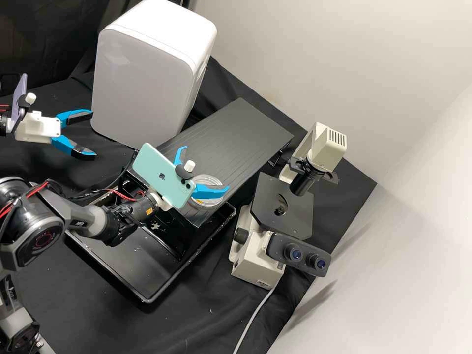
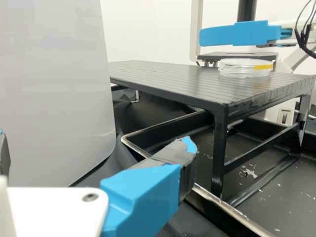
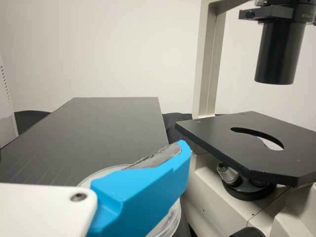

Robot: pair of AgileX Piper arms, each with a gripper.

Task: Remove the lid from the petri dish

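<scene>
The petri dish (image 1: 205, 186) sits on the raised platform (image 1: 236, 132) at frame centre. The right gripper (image 1: 206, 168) hangs directly over it, fingers spread wide either side, lid (image 2: 244, 62) ungripped. The left gripper (image 1: 92, 134), upper left, also wide, is well apart.

A white box (image 1: 152, 73), ribbed platform (image 1: 236, 132), tray (image 1: 132, 263) and microscope (image 1: 251, 255).

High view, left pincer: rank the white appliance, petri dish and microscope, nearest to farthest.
1. White appliance: right beside the left pincer, at the back of the bench.
2. Petri dish: mid-bench, on the near end of the black ribbed platform, below the right pincer.
3. Microscope: farthest, past the platform on the bench's far side from this pincer.
</scene>
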